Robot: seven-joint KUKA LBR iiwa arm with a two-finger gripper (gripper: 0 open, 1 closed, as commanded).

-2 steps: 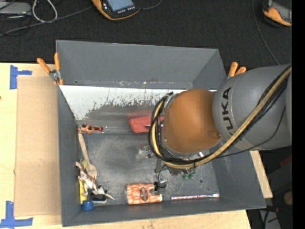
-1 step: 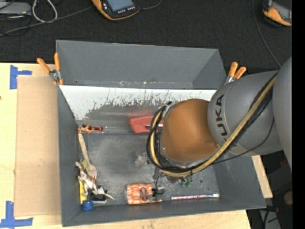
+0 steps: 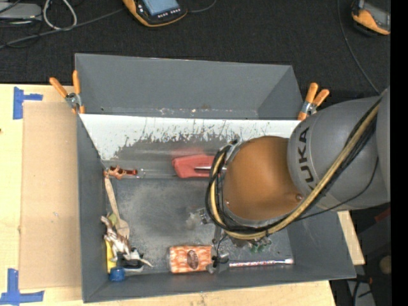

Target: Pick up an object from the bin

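Camera view looks down into the bin [image 3: 89, 171], and from where I stand the arm [image 3: 344, 152] comes in from the right, its orange cover [image 3: 261, 177] hanging over the right half of the floor. The tool [image 3: 217, 259] pokes out below that cover, low by the near wall, just beside the right end of an orange patterned packet [image 3: 189, 259] lying flat there. Whether the two touch I can't make out, and whether the tool is wide or narrow I cannot tell, since the cover hides most of it. Nothing looks lifted, so I'd judge the pick not yet done: the grasp and the lift out are both left, and the packet seems the likeliest thing to go. Right of the tool a thin rod [image 3: 261, 262] lies along the near wall. A red block [image 3: 191, 166] sits against the far wall, well apart, and a heap [image 3: 118, 241] of small bits crowds the near-left corner. The packet lies close to the near wall, so there is little room on that side. Bare floor opens on its far side and between it and the heap, and straight up looks the freest way out.
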